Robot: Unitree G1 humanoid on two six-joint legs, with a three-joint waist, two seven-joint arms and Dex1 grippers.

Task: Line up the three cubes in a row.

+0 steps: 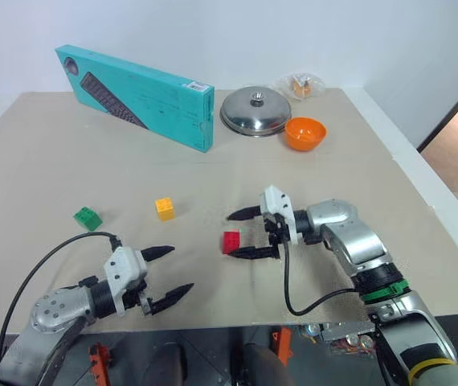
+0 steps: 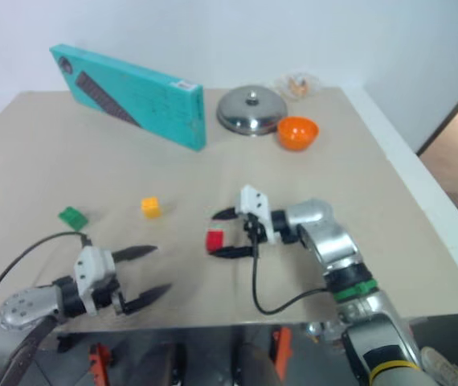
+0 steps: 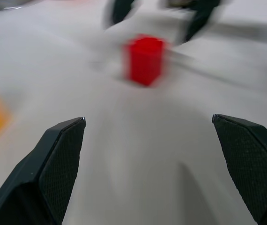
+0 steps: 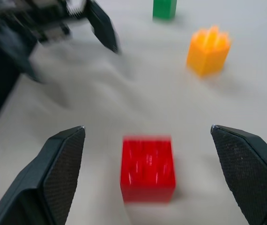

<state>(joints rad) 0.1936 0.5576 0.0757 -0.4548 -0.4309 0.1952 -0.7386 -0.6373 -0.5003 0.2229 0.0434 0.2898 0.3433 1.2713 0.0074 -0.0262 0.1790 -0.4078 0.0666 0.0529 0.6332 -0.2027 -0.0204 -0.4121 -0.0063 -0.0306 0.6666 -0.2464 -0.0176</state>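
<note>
The red cube (image 1: pixel 231 241) is sitting on the tan tabletop (image 1: pixel 44 169), just off the spread fingertips of the right gripper (image 1: pixel 249 233), whose jaws are standing wide apart and holding nothing. The yellow-orange cube (image 1: pixel 165 208) is lying to its left and a little farther back, and the green cube (image 1: pixel 87 218) farther left again. The left gripper (image 1: pixel 169 276) is hovering near the front edge, fingers spread wide and empty, pointing toward the red cube.

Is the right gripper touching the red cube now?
Apart. In the right wrist view, the red cube sits on the table between the open fingers of the right gripper, with bare table on both sides.
</note>
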